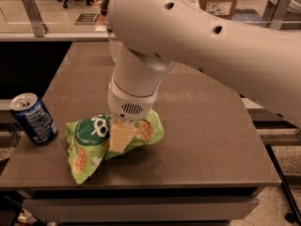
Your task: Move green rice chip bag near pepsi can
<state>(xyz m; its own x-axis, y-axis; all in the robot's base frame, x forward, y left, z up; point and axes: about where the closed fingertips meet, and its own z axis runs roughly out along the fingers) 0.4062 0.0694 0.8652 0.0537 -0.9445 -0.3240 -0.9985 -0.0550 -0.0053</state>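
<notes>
The green rice chip bag (87, 142) lies crumpled on the dark table (207, 126) near its front left. My gripper (121, 136) points down at a slight slant onto the bag's middle, and its cream finger (121, 134) presses into the foil, which bunches around it. The other finger is hidden behind the first. The bag rests on the table. The pepsi can (34, 119) stands upright at the table's left edge, a short gap to the left of the bag. My big white arm fills the upper right of the view.
A clear plastic bottle (112, 44) stands at the back of the table, mostly hidden behind my arm. The table's front edge runs just below the bag. A counter with metal posts, a cardboard box (218, 1) and an office chair lie beyond.
</notes>
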